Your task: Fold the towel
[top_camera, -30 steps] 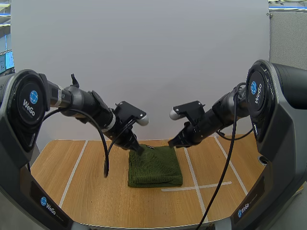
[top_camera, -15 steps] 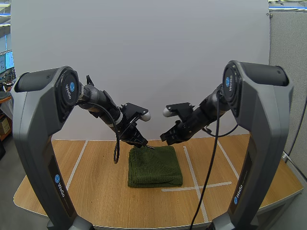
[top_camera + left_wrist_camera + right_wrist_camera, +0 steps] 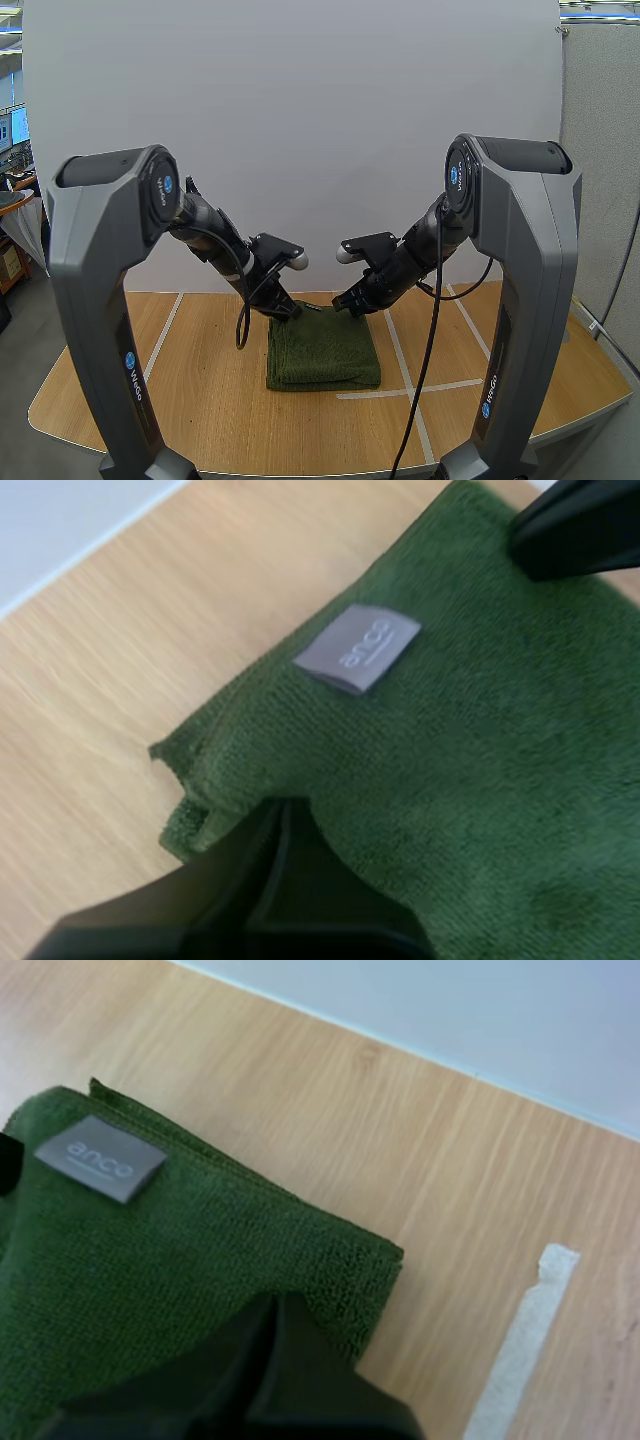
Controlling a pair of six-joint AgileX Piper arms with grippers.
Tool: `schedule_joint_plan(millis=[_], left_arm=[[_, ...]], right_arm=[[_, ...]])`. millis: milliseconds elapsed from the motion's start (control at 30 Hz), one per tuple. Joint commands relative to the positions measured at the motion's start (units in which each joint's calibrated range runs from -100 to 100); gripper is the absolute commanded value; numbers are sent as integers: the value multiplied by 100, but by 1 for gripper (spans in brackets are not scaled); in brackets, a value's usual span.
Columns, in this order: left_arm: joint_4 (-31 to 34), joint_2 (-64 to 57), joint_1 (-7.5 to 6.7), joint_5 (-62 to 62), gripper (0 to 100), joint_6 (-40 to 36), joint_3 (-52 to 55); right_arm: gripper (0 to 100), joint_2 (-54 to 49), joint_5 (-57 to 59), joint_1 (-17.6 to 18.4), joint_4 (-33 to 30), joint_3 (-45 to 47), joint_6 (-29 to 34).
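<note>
Both arms have shifted since half a second ago. The left gripper (image 3: 287, 309) and the right gripper (image 3: 343, 305) now sit slightly lower, close over the far edge of the dark green terry towel (image 3: 322, 350). The towel itself has not shifted.

1. Position of the work. The towel lies as a compact rectangle at mid-width on the light wooden table (image 3: 190, 390), just left of a strip of white tape (image 3: 399, 358).

2. Jaw state. In each wrist view the near fingers lie together as one dark wedge. Both pairs are closed with no cloth between them. The left tips sit over the far left corner and the right tips over the far right corner. Contact with the pile cannot be confirmed.

3. Reason for placement. Each gripper stands at one corner of the same edge, which suits either a paired pinch or a release after laying that edge down. Stacked layers at the corners indicate that the fold is largely complete.

4. Materials.
- The cloth is a short, looped, matte pile with soft, rounded edges, so it is likely to sag if lifted.
- A small grey woven label (image 3: 357, 648) is sewn flat near the far edge.
- The table surface is smooth, straight-grained wood.
</note>
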Motion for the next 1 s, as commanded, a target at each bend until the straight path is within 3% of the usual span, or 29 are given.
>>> schedule_joint_plan(millis=[0, 267, 433, 533, 700, 833, 900, 967], left_arm=[[-137, 115, 8, -71, 0, 89, -44], [-126, 185, 40, -121, 0, 89, -44], [-171, -146, 91, 483, 0, 69, -44], [-174, -644, 260, 977, 0, -35, -44], [-200, -1203, 734, 1909, 0, -14, 23], [-255, -1202, 1046, 3548, 0, -3, 44], [-325, -1098, 1159, 4443, 4, -75, 55], [-325, -969, 1214, 4443, 13, -150, 55]], right_arm=[[0, 126, -46, 1, 22, -31, -20], [0, 211, 28, 1, 22, -31, -20], [0, -186, 598, -8, -190, -31, 159], [0, -720, 763, -102, -669, -31, 535], [0, -1283, 1746, -389, -924, -16, 662], [0, -1329, 2508, -534, -1086, 44, 662], [0, -1329, 2491, -564, -1112, 183, 655], [0, -1329, 2474, -564, -1131, 298, 639]])
